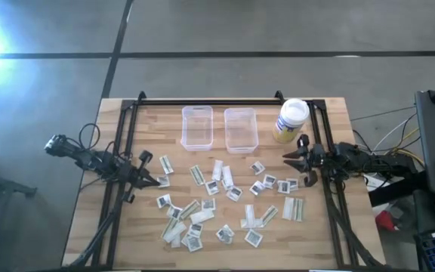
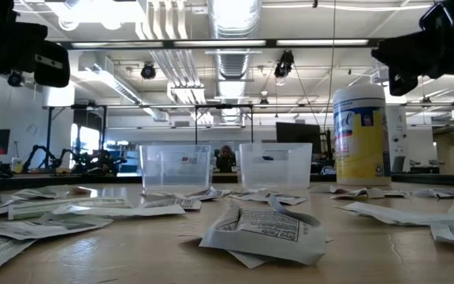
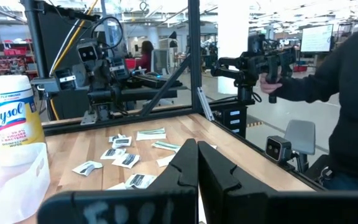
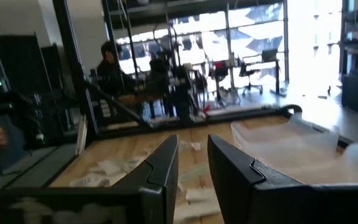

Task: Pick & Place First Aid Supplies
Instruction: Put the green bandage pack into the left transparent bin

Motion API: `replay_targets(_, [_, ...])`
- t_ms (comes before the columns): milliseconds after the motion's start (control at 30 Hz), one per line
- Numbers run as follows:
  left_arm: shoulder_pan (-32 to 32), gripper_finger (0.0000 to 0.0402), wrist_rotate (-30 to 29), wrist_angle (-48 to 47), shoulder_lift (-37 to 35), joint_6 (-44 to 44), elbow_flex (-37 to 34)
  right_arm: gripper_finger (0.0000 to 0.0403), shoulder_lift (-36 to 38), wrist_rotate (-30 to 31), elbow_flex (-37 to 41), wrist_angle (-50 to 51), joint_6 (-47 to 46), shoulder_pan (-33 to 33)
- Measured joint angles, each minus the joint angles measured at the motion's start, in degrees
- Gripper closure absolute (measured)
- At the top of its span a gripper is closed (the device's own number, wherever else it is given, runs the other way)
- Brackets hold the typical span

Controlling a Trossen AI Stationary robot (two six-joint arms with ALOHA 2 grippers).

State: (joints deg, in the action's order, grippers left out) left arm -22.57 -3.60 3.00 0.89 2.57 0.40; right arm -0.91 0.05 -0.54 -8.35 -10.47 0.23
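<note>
Packets (image 2: 262, 230) are lying scattered across the table (image 1: 331, 242), in front of two clear bins (image 1: 219, 127) and a jar (image 1: 291, 119). Nothing is being held by the left gripper (image 1: 155, 180), fingers pressed together, or the right gripper (image 1: 294, 168), fingers parted, both raised at opposite table edges.
</note>
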Motion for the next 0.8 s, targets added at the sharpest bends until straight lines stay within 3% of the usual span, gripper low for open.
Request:
replay_targets(233, [0.0,0.0401,0.0,0.0,0.0,0.0,0.0,0.0316,0.0,0.1,0.0,-9.3,-4.0,0.0])
replay_targets(600, [0.0,0.0401,-0.2,0.0,0.0,0.7,0.0,0.0315,-1.4,5.4,0.0,-10.9,-12.2,0.0])
replay_targets(800, [0.0,0.0401,-2.8,0.0,0.0,4.5,0.0,0.0282,-6.2,5.6,0.0,-12.0,-17.2,0.0])
